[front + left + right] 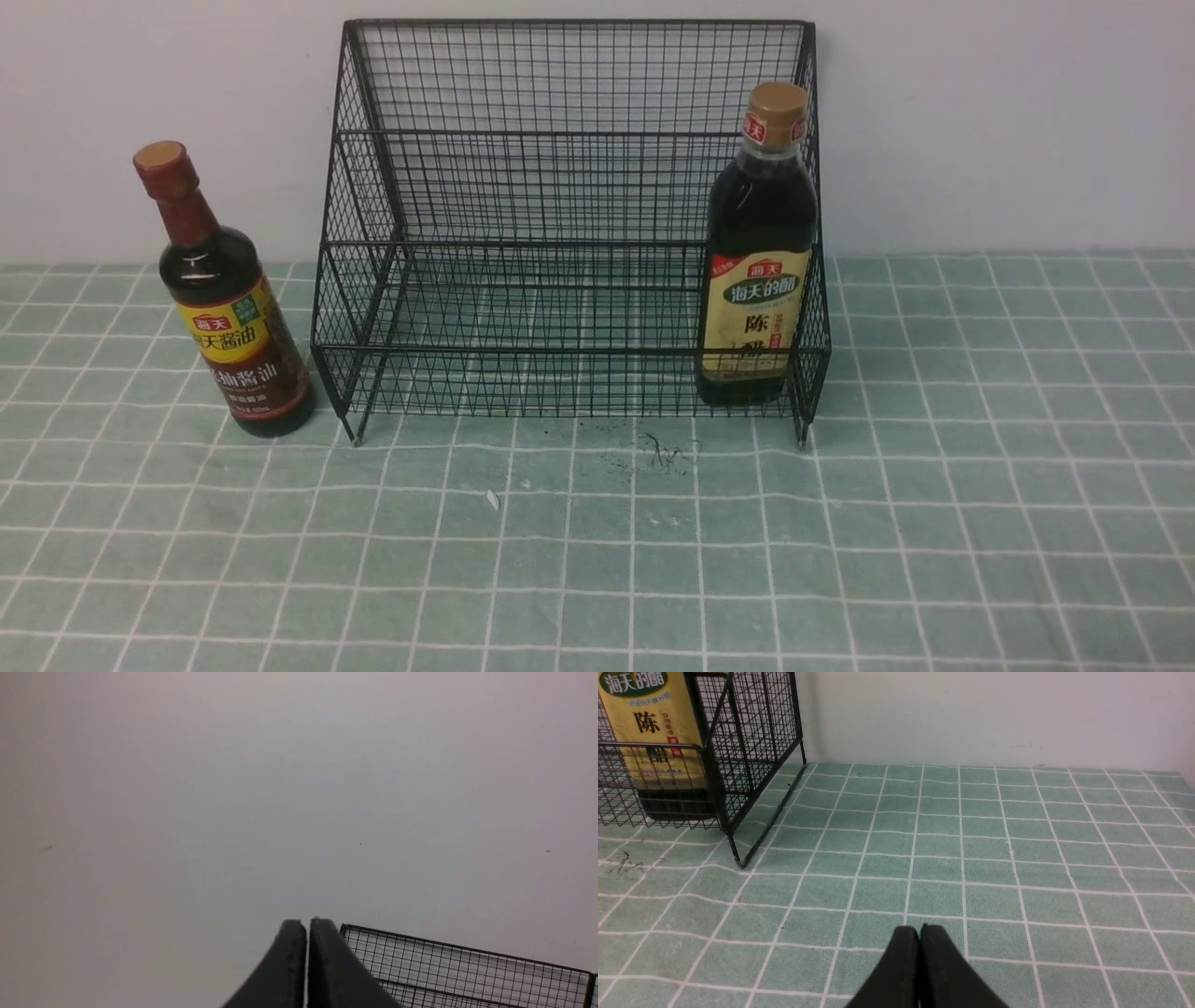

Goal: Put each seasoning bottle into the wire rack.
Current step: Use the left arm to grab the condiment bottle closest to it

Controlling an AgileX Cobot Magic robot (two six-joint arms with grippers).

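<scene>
Green checked tablecloth [980, 523] against a pale wall [980, 121], with one bottle racked and one outside.

On the cloth stands the black wire rack [560, 187], its back to the wall. The tan-capped vinegar bottle [758, 271] is upright in the lower tier, tucked into the right-hand corner. The slim soy sauce bottle [229, 308], with a red-brown cap, stands on the cloth just beside the rack's left side, outside it; its slight lean may only be the lens. A small dark scribble [665, 455] marks the cloth before the rack. The left gripper [307, 933] faces the wall near the rack's top edge, fingers pressed together on nothing. The right gripper [920, 933] sits low over the cloth to the right of the rack, likewise closed and empty.
</scene>
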